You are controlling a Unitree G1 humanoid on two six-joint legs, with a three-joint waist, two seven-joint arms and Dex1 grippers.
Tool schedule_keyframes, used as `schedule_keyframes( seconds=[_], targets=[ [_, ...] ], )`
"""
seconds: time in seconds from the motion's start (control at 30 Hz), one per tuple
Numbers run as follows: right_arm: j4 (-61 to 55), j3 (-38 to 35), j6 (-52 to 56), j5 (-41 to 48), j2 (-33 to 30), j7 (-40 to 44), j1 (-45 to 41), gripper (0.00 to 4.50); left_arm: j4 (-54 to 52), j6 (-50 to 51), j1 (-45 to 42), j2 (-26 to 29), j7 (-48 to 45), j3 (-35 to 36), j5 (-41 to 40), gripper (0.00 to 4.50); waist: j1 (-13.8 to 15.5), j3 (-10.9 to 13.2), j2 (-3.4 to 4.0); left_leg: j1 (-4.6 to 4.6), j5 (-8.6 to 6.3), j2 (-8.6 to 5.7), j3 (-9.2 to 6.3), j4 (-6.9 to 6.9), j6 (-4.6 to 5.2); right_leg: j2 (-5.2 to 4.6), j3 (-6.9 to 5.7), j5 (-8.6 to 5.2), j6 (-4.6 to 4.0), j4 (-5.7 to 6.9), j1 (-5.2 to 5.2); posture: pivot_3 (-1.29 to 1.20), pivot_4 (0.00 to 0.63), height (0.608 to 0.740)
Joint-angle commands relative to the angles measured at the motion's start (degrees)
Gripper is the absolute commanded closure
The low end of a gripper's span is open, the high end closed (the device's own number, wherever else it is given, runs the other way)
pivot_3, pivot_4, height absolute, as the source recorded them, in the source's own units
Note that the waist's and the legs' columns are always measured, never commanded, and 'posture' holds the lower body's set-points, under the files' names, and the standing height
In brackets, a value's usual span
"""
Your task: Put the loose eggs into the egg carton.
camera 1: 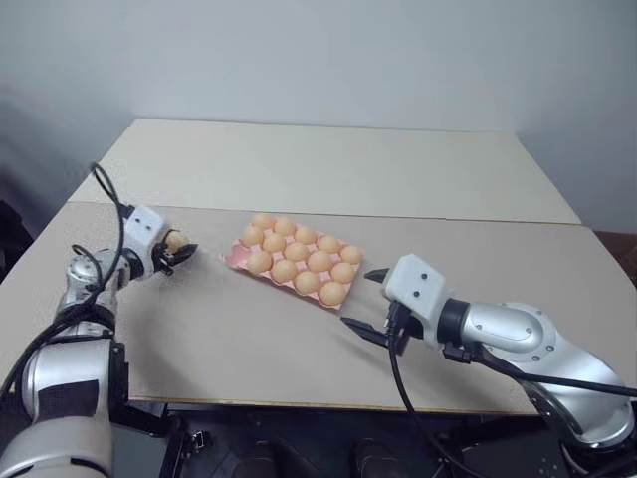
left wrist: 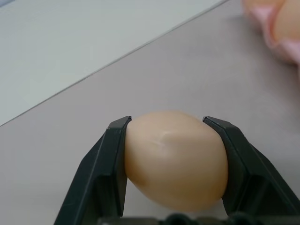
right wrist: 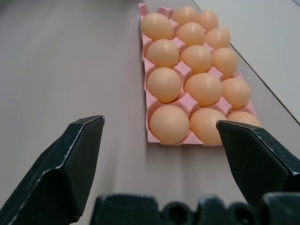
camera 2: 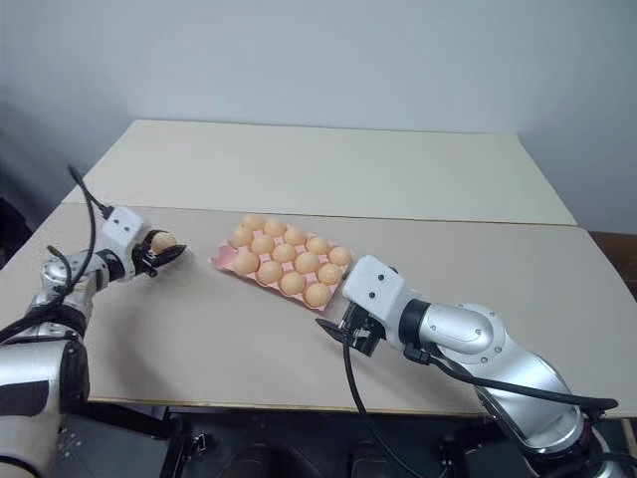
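Observation:
My left gripper (camera 1: 179, 249) is shut on a loose egg (camera 1: 176, 240), tan-orange and smooth. It holds the egg just over the table, left of the egg carton. In the left wrist view the egg (left wrist: 176, 159) sits squarely between both black fingers (left wrist: 110, 168). The pink egg carton (camera 1: 231, 257) lies at mid-table with several eggs in its cups. One cup, at the corner nearest the left gripper, is bare. My right gripper (camera 1: 360, 299) hovers open by the carton's right end, holding nothing. Its wrist view looks along the carton (right wrist: 149, 136).
The brownish-grey tabletop (camera 1: 219, 339) has free room between the left gripper and the carton. A lighter table (camera 1: 328, 164) butts against it at the back. The front edge (camera 1: 299, 406) runs close under both arms. Black cables hang from each wrist.

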Motion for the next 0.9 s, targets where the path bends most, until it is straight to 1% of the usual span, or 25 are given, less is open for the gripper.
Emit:
schedule_keyframes(
  seconds=[0.03, 0.13, 0.27, 0.5, 0.7, 0.77, 0.83, 0.9],
  targets=[
    [-1.0, -0.5, -0.7, -0.3, 0.3, -0.2, -0.9, 0.0, -2.6, 4.0, -1.6, 0.8, -13.2, 3.8, -6.5, 2.28, -0.1, 0.0, 0.0, -0.01, 0.0, 0.0, 0.0, 0.01, 0.0, 0.0, 0.0, 0.0, 0.0, 0.0, 0.0, 0.0, 0.15, 0.74],
    [-0.9, -0.2, -0.9, -0.5, 0.2, -0.1, -1.0, 0.0, -3.0, 7.4, -1.7, 0.0, -19.8, 4.2, -8.1, 2.28, -0.3, 0.0, 0.0, 0.01, 0.0, 0.0, 0.0, 0.0, 0.0, 0.01, 0.0, 0.0, 0.0, 0.01, 0.0, 0.0, 0.15, 0.74],
    [-0.8, 0.0, -0.9, -1.0, 0.6, -0.8, -1.0, 0.0, -2.8, 11.6, -2.8, -1.6, -22.8, 3.5, -8.3, 2.28, -0.3, 0.0, 0.0, 0.01, 0.0, 0.0, -0.01, 0.02, 0.01, 0.01, 0.0, 0.0, 0.0, 0.02, 0.01, 0.0, 0.15, 0.74],
    [-2.3, -0.2, 0.0, -1.9, 1.3, -2.8, 1.1, 0.0, -3.0, 8.7, -4.2, -5.4, -21.6, 0.8, -5.7, 2.28, -0.2, 0.0, 0.0, -0.02, 0.0, 0.0, -0.04, 0.02, 0.01, 0.01, 0.0, 0.0, 0.0, 0.02, -0.01, 0.0, 0.15, 0.74],
    [-3.3, 0.0, 0.4, -2.1, 1.4, -4.0, 2.0, 0.0, -2.6, 7.0, -5.2, -6.1, -19.7, 0.5, -5.5, 2.28, -0.5, 0.0, 0.0, -0.01, 0.0, 0.0, -0.04, 0.03, 0.01, 0.01, 0.01, 0.0, 0.0, 0.02, -0.01, 0.0, 0.15, 0.74],
    [-3.5, 0.0, 0.4, -2.2, 1.4, -4.2, 2.3, 0.0, -2.5, 6.7, -5.3, -6.3, -19.9, 0.9, -6.0, 1.59, -0.5, 0.0, 0.0, -0.01, 0.0, 0.0, -0.04, 0.04, 0.01, 0.01, 0.01, 0.0, 0.0, 0.02, -0.01, 0.0, 0.15, 0.74],
    [-3.6, 0.0, 0.4, -2.2, 1.3, -4.4, 2.4, 0.0, -2.5, 6.7, -5.3, -6.4, -19.8, 0.9, -6.0, 1.04, -0.4, 0.0, 0.0, -0.01, 0.0, 0.0, -0.05, 0.04, 0.01, 0.01, 0.01, 0.0, 0.0, 0.02, -0.01, 0.0, 0.15, 0.74],
    [-3.7, 0.0, 0.5, -2.3, 1.2, -4.5, 2.4, 0.0, -2.6, 6.7, -5.3, -6.3, -20.1, 0.9, -6.0, 0.38, -0.3, 0.0, 0.0, -0.01, 0.0, 0.0, -0.05, 0.04, 0.01, 0.01, 0.01, 0.0, 0.0, 0.02, 0.0, 0.0, 0.15, 0.74]
  ],
)
